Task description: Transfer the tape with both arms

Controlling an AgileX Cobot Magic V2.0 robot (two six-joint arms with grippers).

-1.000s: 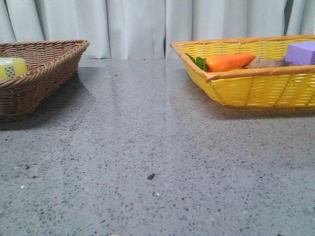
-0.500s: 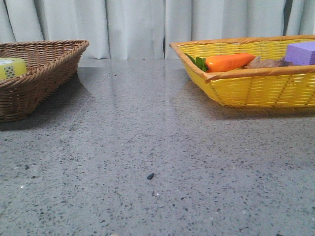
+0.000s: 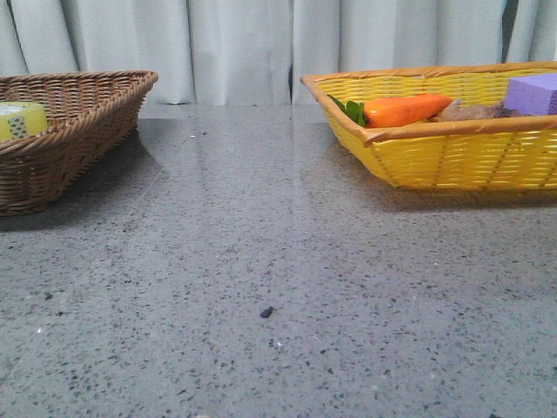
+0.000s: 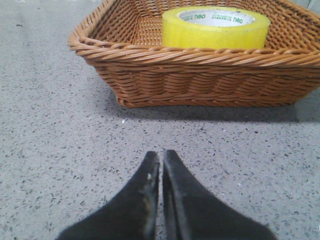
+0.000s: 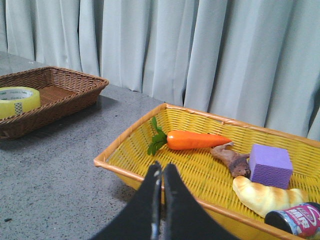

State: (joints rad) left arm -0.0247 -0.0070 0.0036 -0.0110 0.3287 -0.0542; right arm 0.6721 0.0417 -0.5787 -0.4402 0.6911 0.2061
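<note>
Nothing grasped yet: tape [image 4: 216, 27] sits in brown basket [image 4: 200, 75]. Left gripper [image 4: 161, 165] clenched empty, right gripper [image 5: 161, 175] likewise. Next, probably: left opens, reaches over rim.

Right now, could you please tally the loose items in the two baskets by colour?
Yellow: 1, the tape
Orange: 1, the carrot
Purple: 1, the block
Brown: 1, a twisted root-like piece
Cream: 1, a bread-like piece
Dark: 1, a can
Total: 6
</note>
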